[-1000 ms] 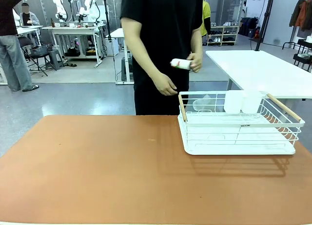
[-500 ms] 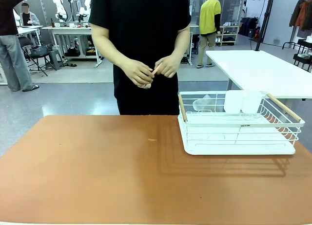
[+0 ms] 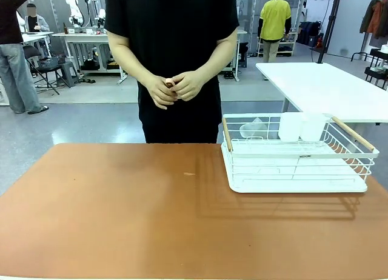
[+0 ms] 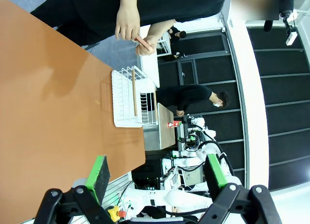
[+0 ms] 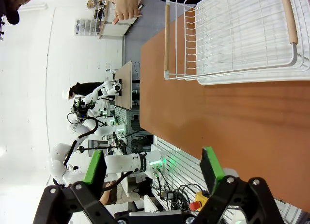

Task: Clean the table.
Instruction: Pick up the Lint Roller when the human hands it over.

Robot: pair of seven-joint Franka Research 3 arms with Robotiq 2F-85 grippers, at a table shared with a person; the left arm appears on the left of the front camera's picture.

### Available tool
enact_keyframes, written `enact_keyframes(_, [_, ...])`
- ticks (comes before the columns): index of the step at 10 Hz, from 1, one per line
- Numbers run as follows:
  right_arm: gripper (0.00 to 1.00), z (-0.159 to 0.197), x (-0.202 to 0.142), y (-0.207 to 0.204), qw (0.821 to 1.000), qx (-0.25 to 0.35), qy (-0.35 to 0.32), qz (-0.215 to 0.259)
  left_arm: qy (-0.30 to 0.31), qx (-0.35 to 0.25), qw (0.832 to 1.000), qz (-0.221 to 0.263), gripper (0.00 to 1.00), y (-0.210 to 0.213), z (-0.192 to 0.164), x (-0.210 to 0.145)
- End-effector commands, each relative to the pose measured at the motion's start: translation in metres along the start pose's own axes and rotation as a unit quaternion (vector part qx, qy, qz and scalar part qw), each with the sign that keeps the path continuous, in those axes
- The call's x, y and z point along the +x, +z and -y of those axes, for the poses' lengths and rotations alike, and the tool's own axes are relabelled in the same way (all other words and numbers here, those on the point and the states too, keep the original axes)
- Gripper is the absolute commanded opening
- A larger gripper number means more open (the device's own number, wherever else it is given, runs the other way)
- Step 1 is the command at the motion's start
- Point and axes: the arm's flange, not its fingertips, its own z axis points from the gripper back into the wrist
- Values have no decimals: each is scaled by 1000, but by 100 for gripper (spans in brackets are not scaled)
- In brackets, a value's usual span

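Left wrist view: the left pincer [image 4: 157, 171] stands spread wide, jaws well apart with nothing between them, near the edge of the reddish-brown desk [image 4: 53, 112]. The right pincer [image 5: 152, 167], seen from its own wrist, is spread just as wide and empty. In the front view the frame cuts off the desk's near edge and both sides. A small mark [image 3: 190, 174] lies near its middle. A white wire rack [image 3: 297, 177] sits at the desk's far right, holding pale containers [image 3: 300, 126] that are hard to tell apart. Beyond the far edge a person's hands [image 3: 182, 86] meet around a small orange thing [image 3: 169, 82], mostly hidden by fingers.
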Motion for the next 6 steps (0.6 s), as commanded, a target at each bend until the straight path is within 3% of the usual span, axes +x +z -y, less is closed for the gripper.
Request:
enact_keyframes(1, [100, -2, -3, 1, 1000, 5, 10, 2, -7, -8, 1000, -1, 100, 3, 3, -3])
enact_keyframes(6, [100, -2, -3, 1, 1000, 5, 10, 2, -7, -8, 1000, -1, 100, 3, 3, -3])
